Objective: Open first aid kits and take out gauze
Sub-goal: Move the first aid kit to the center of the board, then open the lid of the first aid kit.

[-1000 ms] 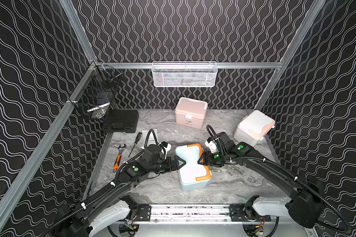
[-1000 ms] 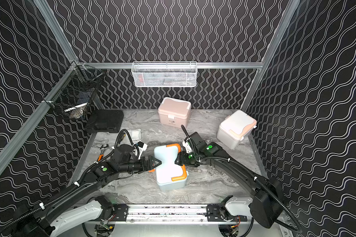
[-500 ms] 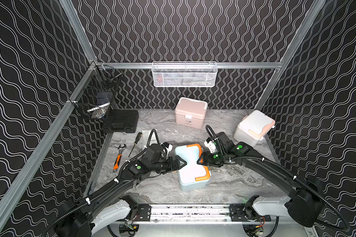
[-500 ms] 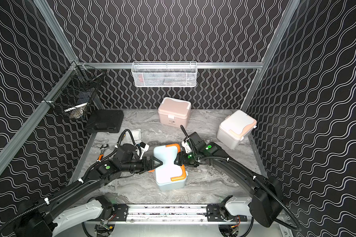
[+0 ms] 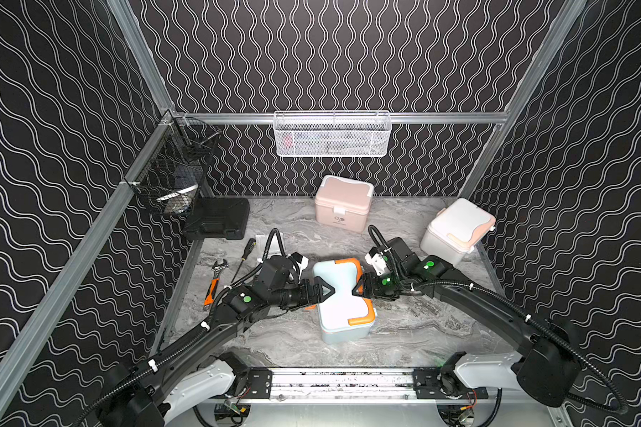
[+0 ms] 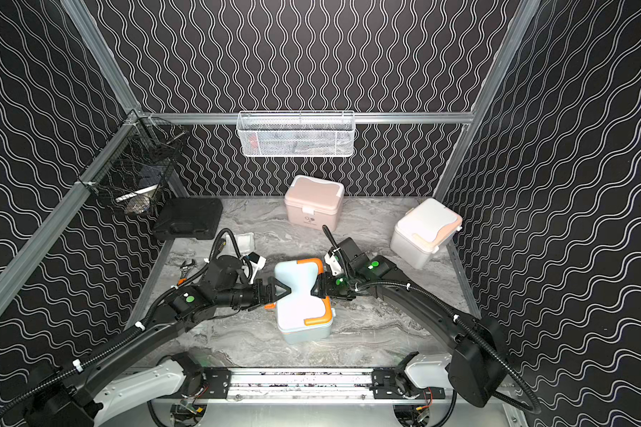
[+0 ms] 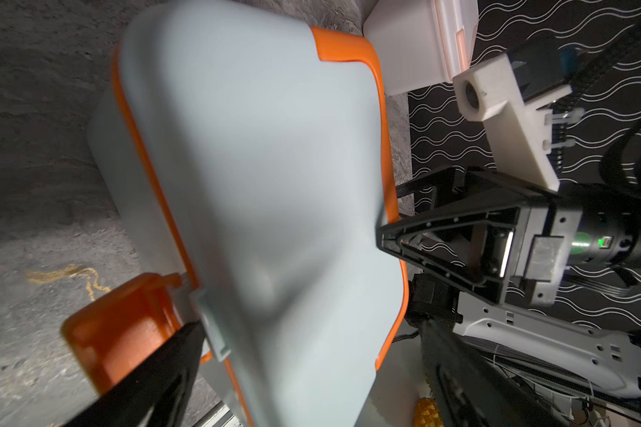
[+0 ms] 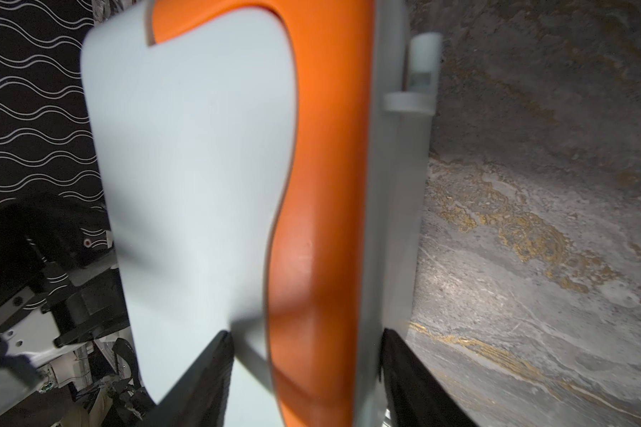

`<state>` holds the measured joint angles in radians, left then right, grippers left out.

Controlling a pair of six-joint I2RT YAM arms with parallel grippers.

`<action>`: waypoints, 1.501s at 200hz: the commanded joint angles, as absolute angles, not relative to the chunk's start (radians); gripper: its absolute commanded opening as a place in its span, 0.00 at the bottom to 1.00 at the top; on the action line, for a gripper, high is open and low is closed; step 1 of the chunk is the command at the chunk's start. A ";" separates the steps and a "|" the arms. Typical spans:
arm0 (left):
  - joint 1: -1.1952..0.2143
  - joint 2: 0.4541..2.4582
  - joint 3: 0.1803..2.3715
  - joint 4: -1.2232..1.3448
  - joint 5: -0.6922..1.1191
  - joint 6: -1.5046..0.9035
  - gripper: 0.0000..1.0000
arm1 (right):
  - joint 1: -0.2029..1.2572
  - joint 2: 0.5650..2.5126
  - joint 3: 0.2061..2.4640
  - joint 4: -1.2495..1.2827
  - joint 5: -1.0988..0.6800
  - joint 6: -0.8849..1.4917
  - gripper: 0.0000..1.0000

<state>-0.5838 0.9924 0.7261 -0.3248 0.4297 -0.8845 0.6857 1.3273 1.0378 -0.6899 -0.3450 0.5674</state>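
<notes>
While both arms crowd the front-centre of the marble table (image 5: 404, 325), the blue-grey kit (image 5: 343, 295) with its orange trim sits right between them, lid down on the box in both top views; the left gripper (image 5: 326, 290) is at the kit's left flank, jaws spread wide and clamping nothing, one finger (image 7: 145, 369) right by the orange latch (image 7: 119, 325) on the box's side, the other above the lid's narrow waist; on the opposite flank the right gripper (image 5: 358, 290) has a proper hold, fingers (image 8: 211, 369) pinching the lid's rim, one on the pale top, one against the outer wall, orange trim sandwiched between. Further back, the pink kit (image 5: 343, 201) stands closed near the rear wall; the white kit (image 5: 456, 231) with peach trim sits closed at the back right, turned at an angle; one gauze packet (image 6: 245, 242) lies flat on the table behind the left arm, near the black case (image 5: 217, 218), partly hidden by the arm's cable; a wrench (image 5: 213, 281) and a screwdriver (image 5: 243, 255) lie along the left edge.
</notes>
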 commanded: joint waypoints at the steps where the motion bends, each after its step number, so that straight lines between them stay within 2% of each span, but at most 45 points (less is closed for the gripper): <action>1: -0.585 0.995 0.737 -0.293 0.442 -0.852 0.96 | 0.689 1.332 1.043 -0.690 -0.351 0.576 0.63; 49: -0.585 1.003 0.717 -0.230 0.472 -0.880 0.96 | 0.689 1.333 1.048 -0.693 -0.356 0.575 0.67; 74: -0.584 0.997 0.735 -0.288 0.444 -0.859 0.96 | 0.689 1.328 1.051 -0.696 -0.352 0.575 0.68; 255: -0.584 1.042 0.720 -0.298 0.437 -0.851 0.98 | 0.693 1.335 1.051 -0.690 -0.354 0.577 0.68; 300: -0.585 1.033 0.707 -0.214 0.502 -0.900 0.99 | 0.696 1.342 1.053 -0.676 -0.376 0.583 0.68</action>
<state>-0.5838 1.0332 0.7189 -0.2771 0.4267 -0.8631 0.6910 1.3373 1.0473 -0.6994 -0.3367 0.5678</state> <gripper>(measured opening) 0.986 0.683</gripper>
